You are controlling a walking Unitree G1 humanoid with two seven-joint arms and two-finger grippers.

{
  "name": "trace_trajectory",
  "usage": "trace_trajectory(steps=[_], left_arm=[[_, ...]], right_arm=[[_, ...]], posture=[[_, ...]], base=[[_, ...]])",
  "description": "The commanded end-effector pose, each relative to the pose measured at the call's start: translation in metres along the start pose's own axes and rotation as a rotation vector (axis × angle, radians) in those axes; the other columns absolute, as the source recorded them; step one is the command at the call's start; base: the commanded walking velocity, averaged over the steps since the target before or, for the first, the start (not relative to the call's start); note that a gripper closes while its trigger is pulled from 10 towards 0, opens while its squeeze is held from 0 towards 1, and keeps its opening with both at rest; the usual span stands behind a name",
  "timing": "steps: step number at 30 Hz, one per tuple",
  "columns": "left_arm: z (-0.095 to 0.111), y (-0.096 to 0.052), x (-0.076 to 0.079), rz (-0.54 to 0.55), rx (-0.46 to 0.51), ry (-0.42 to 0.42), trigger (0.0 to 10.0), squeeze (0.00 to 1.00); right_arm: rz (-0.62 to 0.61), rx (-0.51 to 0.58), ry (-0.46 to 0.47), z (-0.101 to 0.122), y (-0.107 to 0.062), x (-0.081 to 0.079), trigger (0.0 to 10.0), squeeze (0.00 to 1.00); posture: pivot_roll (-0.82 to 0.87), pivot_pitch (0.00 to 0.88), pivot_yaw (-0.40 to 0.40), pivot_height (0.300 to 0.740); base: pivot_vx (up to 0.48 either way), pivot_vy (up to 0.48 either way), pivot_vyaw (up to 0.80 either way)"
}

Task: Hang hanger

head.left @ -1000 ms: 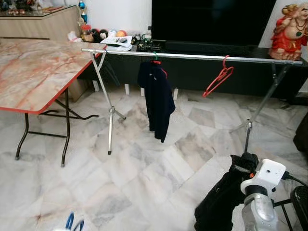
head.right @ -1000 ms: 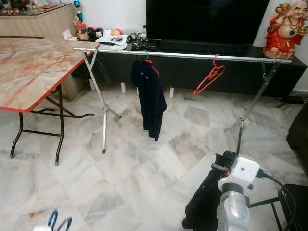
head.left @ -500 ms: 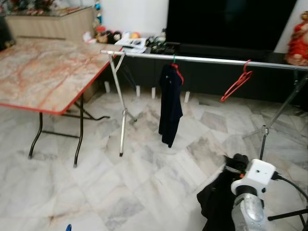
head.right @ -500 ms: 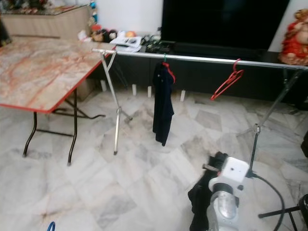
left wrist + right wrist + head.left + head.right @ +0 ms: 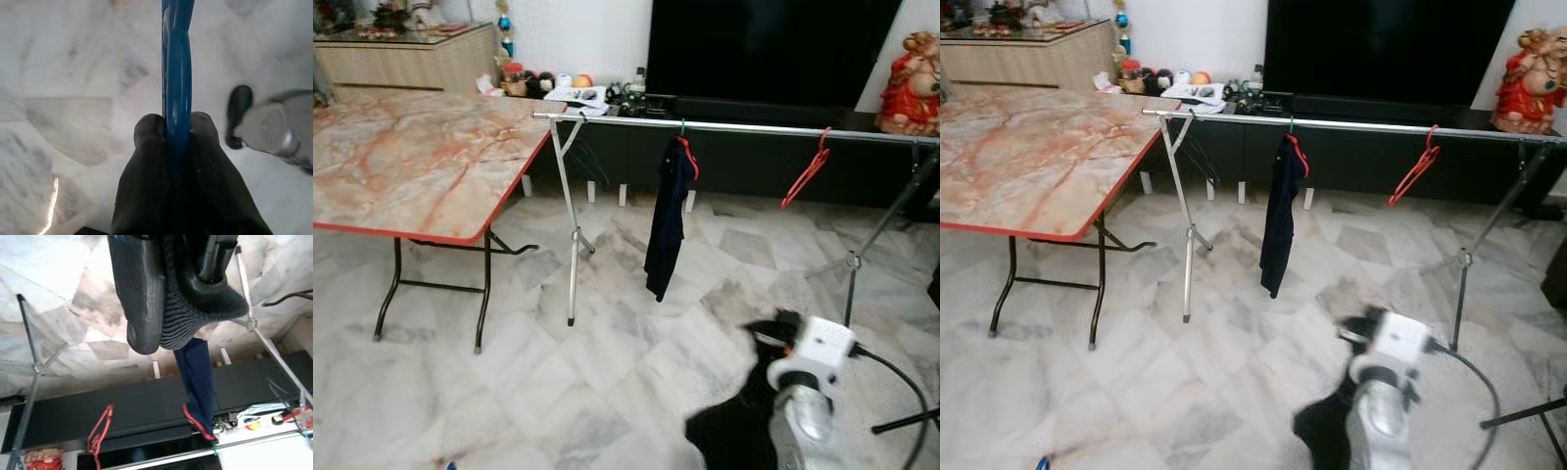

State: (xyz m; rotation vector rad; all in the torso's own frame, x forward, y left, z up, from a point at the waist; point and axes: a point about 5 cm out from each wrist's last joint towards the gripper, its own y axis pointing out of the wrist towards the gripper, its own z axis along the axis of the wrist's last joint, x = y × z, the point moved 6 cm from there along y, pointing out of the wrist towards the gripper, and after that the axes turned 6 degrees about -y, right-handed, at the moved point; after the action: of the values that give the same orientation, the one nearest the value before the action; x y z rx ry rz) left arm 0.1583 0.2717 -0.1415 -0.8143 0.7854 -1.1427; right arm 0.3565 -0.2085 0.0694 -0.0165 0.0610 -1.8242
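1. Fingers (image 5: 151, 166) of the left hand (image 5: 177, 128) pinch a blue hanger (image 5: 178, 63) above the marble floor (image 5: 68, 73).
2. Right hand (image 5: 181, 291) is clamped on a dark knitted garment (image 5: 188, 320).
3. Well ahead of the right hand, the drying rail (image 5: 744, 127) carries a hung navy shirt (image 5: 666, 220) and a bare red hanger (image 5: 806, 171).

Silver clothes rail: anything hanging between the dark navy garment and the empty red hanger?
No. In the left eye view the silver clothes rail is bare between the dark navy garment and the empty red hanger.
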Motion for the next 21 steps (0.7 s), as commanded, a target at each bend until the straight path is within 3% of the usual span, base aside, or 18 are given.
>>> trace_trajectory(steps=[1, 21], left_arm=[[-0.0036, 0.0001, 0.0046, -0.004, -0.01, -0.011, 10.0, 0.0], [-0.0098, 0.0002, 0.0109, -0.007, -0.029, -0.05, 10.0, 0.0]], right_arm=[[-0.023, 0.024, -0.013, 0.0083, 0.0029, 0.0103, 10.0, 0.0], [-0.011, 0.039, -0.043, 0.0144, 0.0083, 0.0043, 10.0, 0.0]], posture=[[0.12, 0.0, 0.004, 0.74], [0.12, 0.0, 0.001, 0.74]], base=[[0.0, 0.472, 0.0], [0.0, 0.474, 0.0]])
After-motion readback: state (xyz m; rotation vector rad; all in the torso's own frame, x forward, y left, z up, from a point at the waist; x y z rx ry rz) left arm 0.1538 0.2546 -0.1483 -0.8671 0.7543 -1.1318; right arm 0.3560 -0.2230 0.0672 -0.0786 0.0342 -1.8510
